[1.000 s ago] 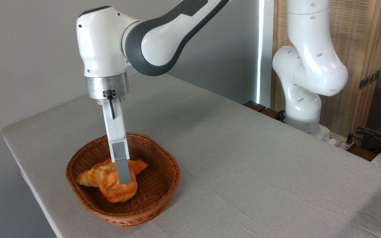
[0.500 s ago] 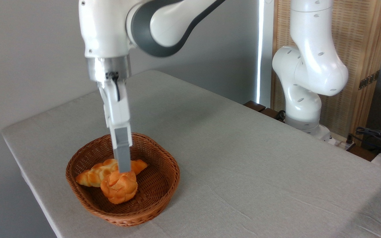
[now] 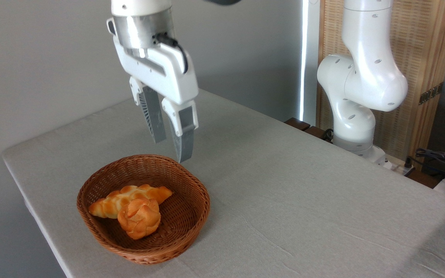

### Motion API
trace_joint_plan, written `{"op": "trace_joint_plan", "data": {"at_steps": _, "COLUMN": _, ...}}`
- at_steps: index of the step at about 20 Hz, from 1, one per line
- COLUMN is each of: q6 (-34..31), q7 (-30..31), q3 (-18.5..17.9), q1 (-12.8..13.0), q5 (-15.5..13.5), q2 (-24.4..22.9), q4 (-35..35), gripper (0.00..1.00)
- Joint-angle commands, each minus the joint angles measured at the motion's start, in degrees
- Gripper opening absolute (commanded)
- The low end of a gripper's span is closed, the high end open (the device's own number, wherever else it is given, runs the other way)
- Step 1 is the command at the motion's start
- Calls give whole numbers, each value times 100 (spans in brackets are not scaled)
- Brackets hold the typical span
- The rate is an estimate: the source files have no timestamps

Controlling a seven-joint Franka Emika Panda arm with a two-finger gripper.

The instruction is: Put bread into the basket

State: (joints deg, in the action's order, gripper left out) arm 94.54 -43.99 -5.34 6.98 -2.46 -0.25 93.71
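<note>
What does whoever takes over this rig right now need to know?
End effector: open, empty, above the basket's back rim, touching nothing.
Bread: in the basket, resting against the braided loaf behind it.
Done: bread is in the basket and released.
Left: nothing visible for the task; possibly only retracting the arm.

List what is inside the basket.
The basket holds the round bread and, touching behind it, a braided loaf. The weave under both is hidden. The gripper hangs empty above.

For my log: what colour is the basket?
Reddish-brown woven wicker basket; the fixed camera, the only view, shows it.
</note>
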Motion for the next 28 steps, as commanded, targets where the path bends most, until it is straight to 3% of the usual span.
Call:
{"op": "trace_joint_plan", "data": {"at_steps": 1, "q6": -401, "q7": 303, "q3": 77, "q1": -188, "q5": -150, "q2": -10, "q4": -283, "gripper": 100}}
{"op": "trace_joint_plan", "data": {"at_steps": 4, "q6": -393, "q7": 277, "q3": 217, "q1": -205, "q5": -141, "q2": -28, "q4": -274, "gripper": 100}}
{"op": "trace_joint_plan", "data": {"at_steps": 7, "q6": -410, "q7": 250, "q3": 446, "q1": -389, "q5": -115, "q2": -98, "q4": -230, "gripper": 100}}
{"op": "trace_joint_plan", "data": {"at_steps": 11, "q6": -402, "q7": 250, "q3": 481, "q1": -425, "q5": -115, "q2": -98, "q4": -204, "gripper": 100}}
{"op": "trace_joint_plan", "data": {"at_steps": 14, "q6": -401, "q7": 250, "q3": 665, "q1": -618, "q5": -106, "q2": -98, "q4": -204, "gripper": 100}}
{"op": "trace_joint_plan", "data": {"at_steps": 23, "q6": -410, "q7": 206, "q3": 622, "q1": -618, "q5": -62, "q2": -89, "q4": -204, "gripper": 100}}
{"op": "trace_joint_plan", "data": {"at_steps": 28, "q6": -428, "q7": 215, "q3": 604, "q1": -618, "q5": 114, "q2": -98, "q4": -204, "gripper": 100}}
